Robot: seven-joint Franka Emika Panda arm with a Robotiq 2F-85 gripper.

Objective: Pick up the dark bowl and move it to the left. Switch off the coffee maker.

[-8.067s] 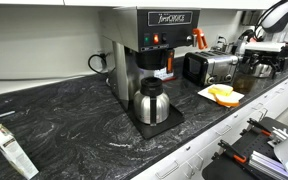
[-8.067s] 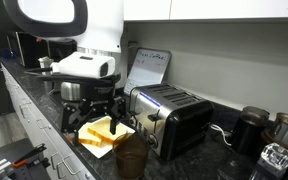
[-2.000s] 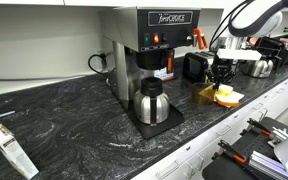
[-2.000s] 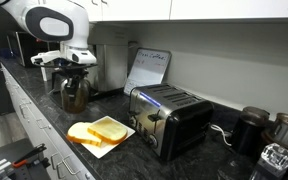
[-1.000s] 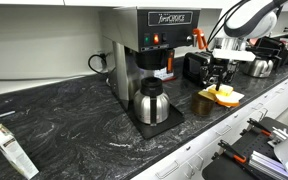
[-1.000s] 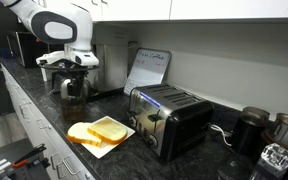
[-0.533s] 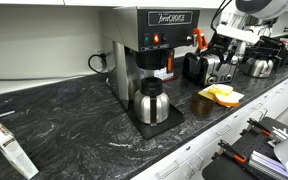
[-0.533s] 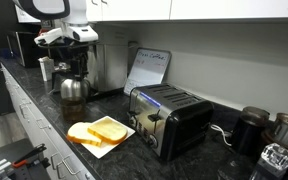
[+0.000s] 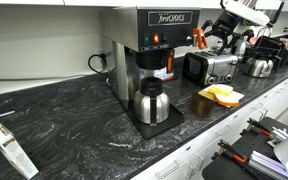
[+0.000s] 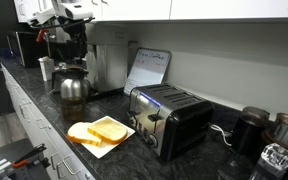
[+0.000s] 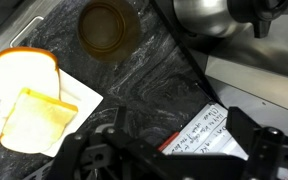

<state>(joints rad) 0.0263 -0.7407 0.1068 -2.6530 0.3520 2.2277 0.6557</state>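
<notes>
Dark bowl (image 11: 107,28), one; toast slices (image 11: 32,118), two

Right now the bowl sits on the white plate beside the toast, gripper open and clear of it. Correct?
No: the bowl sits on the counter beside the plate, not on it; the wrist view shows this. The gripper is open and clear of it.

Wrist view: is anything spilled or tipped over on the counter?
No, nothing stands out. The dark bowl sits upright, the bread lies on its white plate, and I see no spill.
</notes>
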